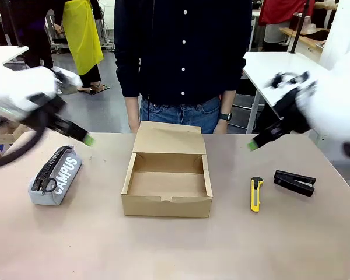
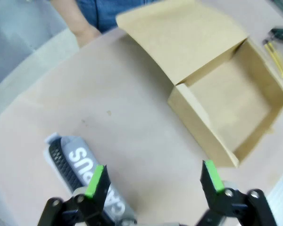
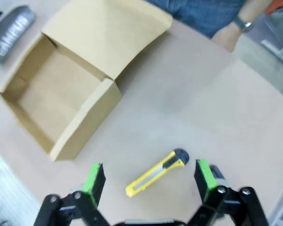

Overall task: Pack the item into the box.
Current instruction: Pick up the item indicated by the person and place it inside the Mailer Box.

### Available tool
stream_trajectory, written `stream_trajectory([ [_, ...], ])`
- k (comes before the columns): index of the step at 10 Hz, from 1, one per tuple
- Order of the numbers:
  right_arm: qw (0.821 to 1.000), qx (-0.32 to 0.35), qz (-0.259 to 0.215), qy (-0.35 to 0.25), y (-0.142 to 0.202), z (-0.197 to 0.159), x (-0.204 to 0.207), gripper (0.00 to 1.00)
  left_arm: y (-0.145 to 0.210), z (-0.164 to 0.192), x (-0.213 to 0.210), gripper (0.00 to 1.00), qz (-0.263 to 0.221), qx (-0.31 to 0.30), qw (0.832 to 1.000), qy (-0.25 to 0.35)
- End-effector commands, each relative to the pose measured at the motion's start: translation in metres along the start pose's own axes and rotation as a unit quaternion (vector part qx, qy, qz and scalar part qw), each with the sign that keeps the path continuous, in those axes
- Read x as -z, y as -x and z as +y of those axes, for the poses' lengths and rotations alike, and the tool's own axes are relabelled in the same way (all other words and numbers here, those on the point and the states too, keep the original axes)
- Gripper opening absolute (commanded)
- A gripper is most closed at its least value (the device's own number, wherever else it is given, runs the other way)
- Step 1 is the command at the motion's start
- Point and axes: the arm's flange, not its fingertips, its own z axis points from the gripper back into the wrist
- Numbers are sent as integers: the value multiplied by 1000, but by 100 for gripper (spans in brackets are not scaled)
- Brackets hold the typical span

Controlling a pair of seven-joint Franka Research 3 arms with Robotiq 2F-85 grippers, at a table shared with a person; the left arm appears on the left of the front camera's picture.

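Risk: the right tool [image 3: 149, 169], spread and empty, hangs over the knife [image 3: 155, 173]. We judge a straight descent would take the knife, not the item [image 1: 294, 182]. The item lies on the surface [image 1: 175, 251], just outside this tool's fingers, on the side away from the box [image 1: 166, 207]. The left tool [image 2: 154, 170], also spread, holds nothing and is well apart from the item, beyond the box.

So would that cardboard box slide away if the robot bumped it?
Probably. The box stands open and looks empty, so it is likely light and would slide on the smooth table. Its lid flap is thin card and may bend back. Being low and wide, it should not tip.
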Motion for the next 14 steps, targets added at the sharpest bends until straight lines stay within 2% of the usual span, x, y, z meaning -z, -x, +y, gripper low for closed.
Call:
stream_trajectory([
  [1, 988, 134, -42, -65, 89, -39, -76, 100, 98, 38, -82, 100, -27, -58, 992, 105],
  [2, 971, 213, -62, -92, 117, -64, -98, 100, 126, 68, -103, 100, -39, -95, 984, 148],
  [3, 950, 273, -78, -132, 149, -88, -114, 100, 156, 102, -118, 100, -76, -140, 968, 195],
  [4, 930, 313, -97, -165, 179, -110, -125, 100, 183, 130, -127, 100, -97, -191, 954, 208],
  [5, 903, 350, -143, -202, 222, -136, -137, 100, 221, 170, -135, 100, -147, -222, 926, 269],
  [6, 882, 379, -174, -218, 254, -153, -142, 100, 250, 198, -135, 100, -187, -263, 901, 290],
  [7, 858, 412, -200, -233, 290, -172, -140, 100, 284, 226, -133, 100, -236, -299, 868, 318],
  [8, 845, 410, -232, -253, 314, -185, -130, 100, 300, 238, -125, 100, -249, -310, 863, 310],
  [9, 827, 437, -239, -260, 329, -195, -115, 100, 308, 245, -119, 100, -265, -314, 853, 321],
  [10, 817, 454, -250, -255, 338, -198, -104, 100, 295, 231, -111, 100, -279, -317, 848, 319],
  [11, 833, 449, -225, -233, 338, -190, -146, 100, 323, 219, -137, 100, -249, -332, 863, 287],
  [14, 833, 449, -225, -233, 338, -190, -146, 100, 323, 219, -137, 100, -249, -332, 863, 287],
])
